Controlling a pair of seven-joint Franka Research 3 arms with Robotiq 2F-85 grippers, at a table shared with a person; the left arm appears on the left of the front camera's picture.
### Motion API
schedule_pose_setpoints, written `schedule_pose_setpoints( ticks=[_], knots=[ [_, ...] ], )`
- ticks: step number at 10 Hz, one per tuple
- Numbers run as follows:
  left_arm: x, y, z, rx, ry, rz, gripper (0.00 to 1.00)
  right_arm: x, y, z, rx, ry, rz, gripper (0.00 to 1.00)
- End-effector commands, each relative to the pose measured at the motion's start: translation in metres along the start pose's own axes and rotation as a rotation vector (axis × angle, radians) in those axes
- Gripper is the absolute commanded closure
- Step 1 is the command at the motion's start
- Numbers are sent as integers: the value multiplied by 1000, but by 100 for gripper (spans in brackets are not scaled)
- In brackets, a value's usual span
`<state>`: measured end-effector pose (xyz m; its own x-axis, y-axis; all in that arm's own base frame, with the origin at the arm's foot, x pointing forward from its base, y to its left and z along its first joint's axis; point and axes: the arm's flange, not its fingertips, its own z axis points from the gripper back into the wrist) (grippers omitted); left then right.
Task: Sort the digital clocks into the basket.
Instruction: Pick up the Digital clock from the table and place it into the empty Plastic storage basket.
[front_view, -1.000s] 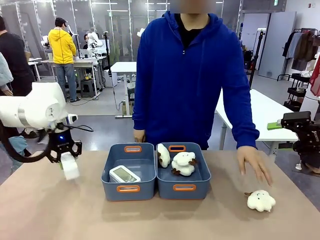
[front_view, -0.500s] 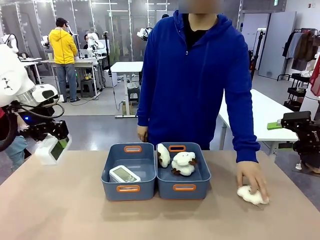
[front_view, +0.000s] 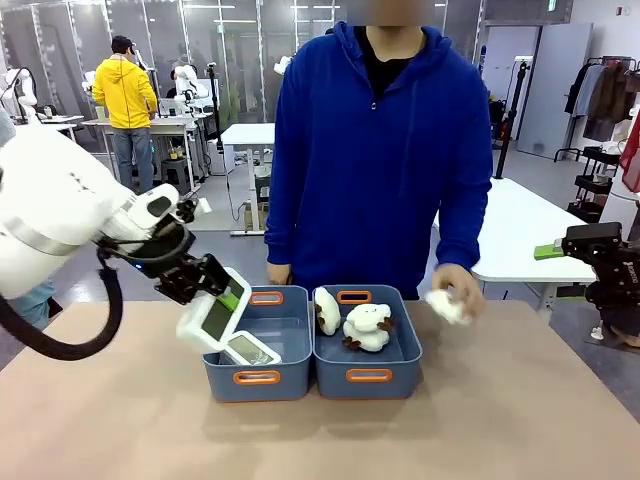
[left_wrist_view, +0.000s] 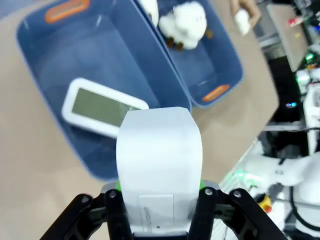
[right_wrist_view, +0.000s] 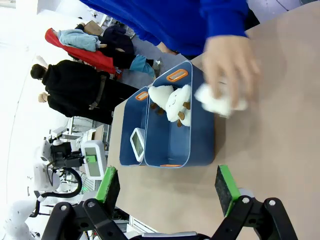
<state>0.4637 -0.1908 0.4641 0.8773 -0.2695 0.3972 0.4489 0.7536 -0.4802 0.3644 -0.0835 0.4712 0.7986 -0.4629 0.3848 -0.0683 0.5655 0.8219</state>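
Left gripper (front_view: 222, 305): clamped on a smooth white rounded digital clock (front_view: 208, 322), over the left basket's (front_view: 257, 341) rim.
Second clock (front_view: 249, 349): lies inside this blue-grey plastic basket.
Right gripper (right_wrist_view: 167, 187): fingers apart.
Table (front_view: 500, 420): matte tan.

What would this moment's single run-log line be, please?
left gripper: shut on white plastic digital clock, above left blue-grey plastic tub | right gripper: open | person's hand: holds white plush toy

Left pincer (front_view: 222, 305) clamped and tilted low; right pincer (right_wrist_view: 167, 186) spread wide.
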Motion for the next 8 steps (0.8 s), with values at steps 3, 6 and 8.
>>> schedule_pose_setpoints(
  ticks=[3,6,8],
  knots=[
    [60,30,-40,36,-160,211,96,1,0,0,5,-11,4,2],
    [69,51,-56,56,-151,285,96,1,0,0,5,-11,4,2],
    [70,61,-57,66,-163,326,96,1,0,0,5,-11,4,2]
  ],
)
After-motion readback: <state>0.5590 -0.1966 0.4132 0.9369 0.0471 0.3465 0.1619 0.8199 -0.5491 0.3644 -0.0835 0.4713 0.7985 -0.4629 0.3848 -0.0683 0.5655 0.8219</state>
